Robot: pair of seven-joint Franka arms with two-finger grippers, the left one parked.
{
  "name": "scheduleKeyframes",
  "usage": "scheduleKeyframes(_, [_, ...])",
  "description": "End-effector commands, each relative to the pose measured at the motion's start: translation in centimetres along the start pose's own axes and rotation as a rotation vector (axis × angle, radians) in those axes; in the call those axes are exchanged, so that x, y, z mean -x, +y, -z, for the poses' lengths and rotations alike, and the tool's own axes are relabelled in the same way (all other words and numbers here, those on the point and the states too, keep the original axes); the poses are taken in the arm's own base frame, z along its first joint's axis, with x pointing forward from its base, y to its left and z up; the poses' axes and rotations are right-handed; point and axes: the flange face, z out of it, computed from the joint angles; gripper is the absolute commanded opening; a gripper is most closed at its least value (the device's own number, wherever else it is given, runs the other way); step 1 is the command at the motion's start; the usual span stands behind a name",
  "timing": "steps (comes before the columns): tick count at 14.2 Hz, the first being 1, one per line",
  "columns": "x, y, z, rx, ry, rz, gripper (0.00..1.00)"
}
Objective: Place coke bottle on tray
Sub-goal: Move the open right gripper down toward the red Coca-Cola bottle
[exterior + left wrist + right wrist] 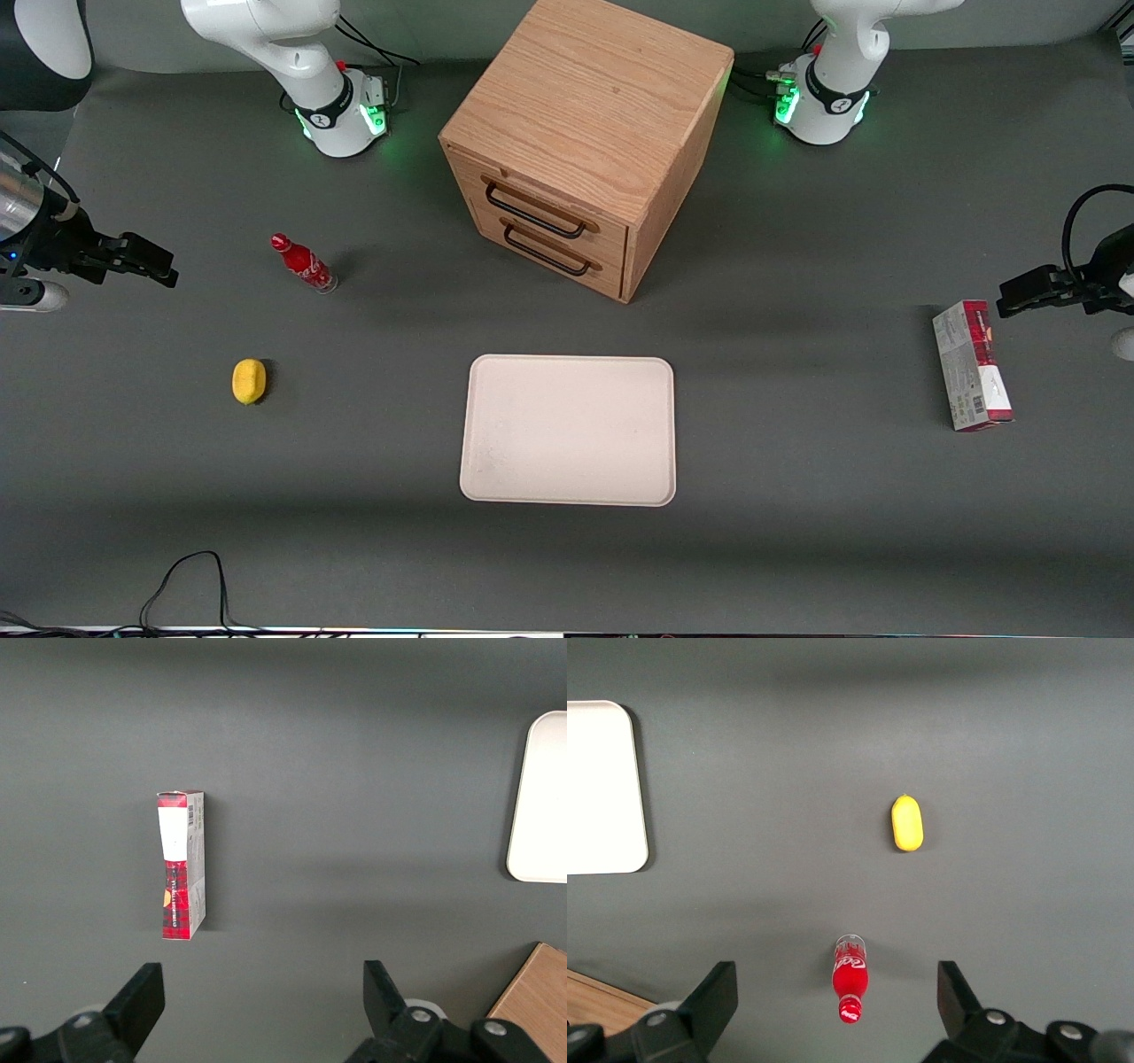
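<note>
The coke bottle (303,262) is small and red with a red cap, white script and a clear base. It stands upright on the grey table, toward the working arm's end, farther from the front camera than the tray. It also shows in the right wrist view (850,979). The cream-white tray (567,430) lies flat near the table's middle, with a corner in the right wrist view (598,788). My right gripper (164,266) is open and empty, held above the table apart from the bottle, nearer the working arm's end. In its wrist view the gripper (836,970) frames the bottle between its spread fingers.
A small yellow object (249,381) lies nearer the front camera than the bottle and also shows in the right wrist view (907,824). A wooden drawer cabinet (585,133) stands farther back than the tray. A red-and-grey carton (972,365) lies toward the parked arm's end.
</note>
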Motion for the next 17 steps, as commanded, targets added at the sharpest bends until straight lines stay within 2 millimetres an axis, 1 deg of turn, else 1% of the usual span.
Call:
scheduleKeyframes(1, [-0.5, 0.0, 0.2, -0.027, -0.017, 0.021, 1.00])
scheduleKeyframes(3, [-0.3, -0.6, 0.0, -0.031, -0.023, 0.027, 1.00])
scheduleKeyframes(4, [0.1, -0.8, -1.1, -0.029, -0.050, 0.024, 1.00])
scheduleKeyframes(5, [1.4, -0.7, -2.6, -0.028, -0.104, 0.025, 1.00])
scheduleKeyframes(6, [3.0, -0.5, -4.7, -0.030, -0.141, 0.038, 1.00])
scheduleKeyframes(7, [4.2, -0.2, -6.7, -0.035, -0.116, 0.036, 1.00])
scheduleKeyframes(8, [5.7, -0.5, -8.8, -0.040, -0.092, 0.042, 1.00])
scheduleKeyframes(9, [7.5, -0.5, -11.6, -0.043, -0.084, 0.043, 1.00])
scheduleKeyframes(11, [10.4, -0.8, -16.2, -0.051, -0.045, 0.051, 1.00])
scheduleKeyframes(13, [13.2, -0.9, -21.2, -0.055, -0.016, 0.054, 1.00])
scheduleKeyframes(14, [14.3, -1.0, -23.2, -0.056, -0.001, 0.055, 1.00])
scheduleKeyframes(15, [15.3, -1.0, -25.0, -0.057, 0.012, 0.058, 1.00])
scheduleKeyframes(16, [16.1, -1.0, -26.2, -0.057, 0.014, 0.075, 1.00])
scheduleKeyframes(17, [16.6, -0.8, -26.9, -0.058, 0.004, 0.104, 1.00])
